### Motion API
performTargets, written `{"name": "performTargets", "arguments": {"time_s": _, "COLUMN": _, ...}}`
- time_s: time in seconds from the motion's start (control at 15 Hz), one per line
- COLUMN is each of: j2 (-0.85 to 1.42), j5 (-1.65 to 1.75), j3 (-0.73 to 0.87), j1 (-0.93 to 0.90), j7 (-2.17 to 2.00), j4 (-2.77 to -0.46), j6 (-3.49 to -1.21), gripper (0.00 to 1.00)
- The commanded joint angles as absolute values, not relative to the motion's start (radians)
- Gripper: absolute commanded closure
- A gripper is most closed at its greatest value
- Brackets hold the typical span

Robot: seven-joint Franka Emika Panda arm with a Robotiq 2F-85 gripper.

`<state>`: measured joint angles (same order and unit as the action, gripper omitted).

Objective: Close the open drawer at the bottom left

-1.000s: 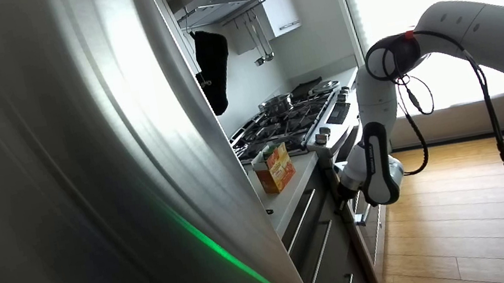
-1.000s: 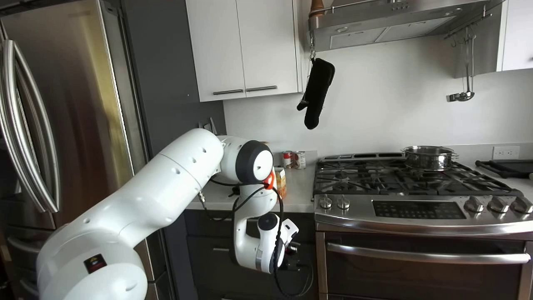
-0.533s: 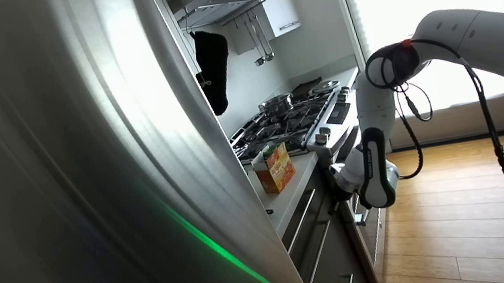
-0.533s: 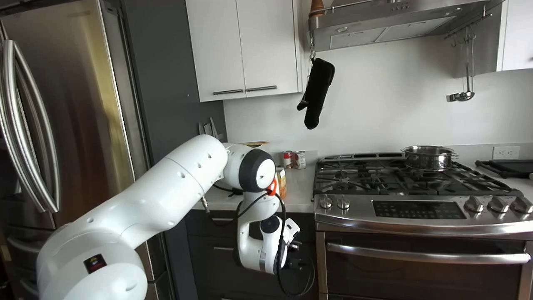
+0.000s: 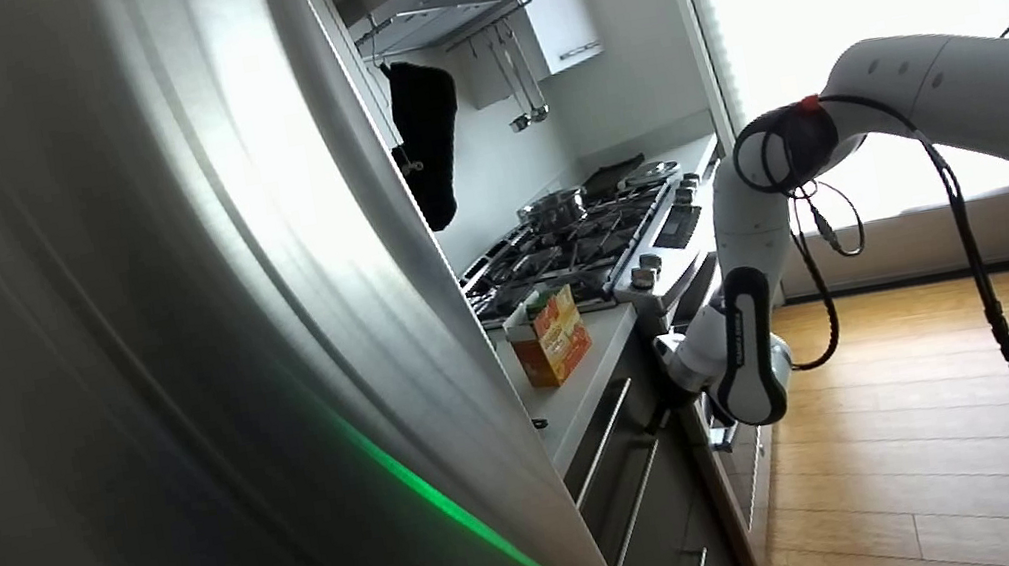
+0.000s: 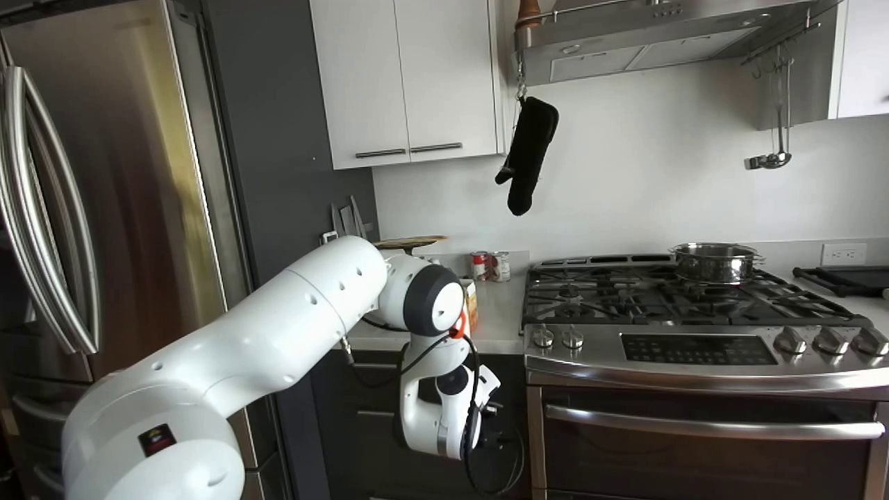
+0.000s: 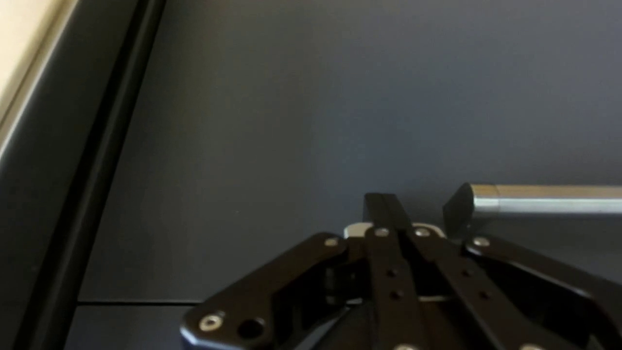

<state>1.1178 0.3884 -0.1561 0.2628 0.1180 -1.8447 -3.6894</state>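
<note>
The drawer front [image 5: 661,521] is a wide grey panel with a long bar handle, the second one down in the cabinet. It also shows, partly behind the arm, in an exterior view [image 6: 361,444]. Its front looks about in line with the fronts around it; I cannot tell if it is fully shut. The drawer's inside is hidden. My gripper [image 5: 659,421] is shut and empty at the stove end of this front. In the wrist view my fingertips [image 7: 381,197] appear to touch the panel [image 7: 272,121], beside the end of the bar handle [image 7: 549,199].
The stove [image 6: 701,375] with its oven handle [image 6: 715,425] stands beside the cabinet. A steel fridge [image 5: 258,261] is at the cabinet's other end. An orange box [image 5: 554,341] stands on the counter above. A shallower top drawer handle [image 5: 603,444] sits above the drawer.
The arm has lowered and moved a little toward the cabinet, the gripper staying shut. The drawer's front and handle have shifted slightly inward.
</note>
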Motion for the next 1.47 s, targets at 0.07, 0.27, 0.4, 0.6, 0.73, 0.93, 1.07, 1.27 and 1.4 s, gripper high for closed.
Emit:
{"name": "performTargets", "arguments": {"time_s": 0.07, "j2": 1.165, "j5": 0.432, "j3": -0.162, "j1": 0.272, "j7": 0.077, "j4": -1.79, "j6": -3.693, "gripper": 1.0}}
{"name": "performTargets", "arguments": {"time_s": 0.27, "j2": 1.091, "j5": 0.367, "j3": -0.12, "j1": 0.232, "j7": 0.068, "j4": -1.881, "j6": -3.626, "gripper": 1.0}}
{"name": "performTargets", "arguments": {"time_s": 0.4, "j2": 1.03, "j5": 0.352, "j3": -0.104, "j1": 0.224, "j7": 0.072, "j4": -1.962, "j6": -3.588, "gripper": 1.0}}
{"name": "performTargets", "arguments": {"time_s": 0.6, "j2": 0.908, "j5": 0.33, "j3": -0.072, "j1": 0.207, "j7": 0.083, "j4": -2.108, "j6": -3.55, "gripper": 0.73}}
{"name": "performTargets", "arguments": {"time_s": 0.73, "j2": 0.804, "j5": 0.292, "j3": -0.022, "j1": 0.165, "j7": 0.097, "j4": -2.214, "j6": -3.516, "gripper": 0.6}}
{"name": "performTargets", "arguments": {"time_s": 0.93, "j2": 0.641, "j5": 0.229, "j3": 0.053, "j1": 0.083, "j7": 0.121, "j4": -2.362, "j6": -3.453, "gripper": 0.38}}
{"name": "performTargets", "arguments": {"time_s": 1.07, "j2": 0.529, "j5": 0.222, "j3": 0.063, "j1": 0.057, "j7": 0.131, "j4": -2.441, "j6": -3.386, "gripper": 0.22}}
{"name": "performTargets", "arguments": {"time_s": 1.27, "j2": 0.356, "j5": 0.218, "j3": 0.019, "j1": 0.06, "j7": 0.113, "j4": -2.517, "j6": -3.266, "gripper": 0.01}}
{"name": "performTargets", "arguments": {"time_s": 1.4, "j2": 0.236, "j5": 0.214, "j3": -0.064, "j1": 0.112, "j7": 0.095, "j4": -2.554, "j6": -3.163, "gripper": 0.0}}
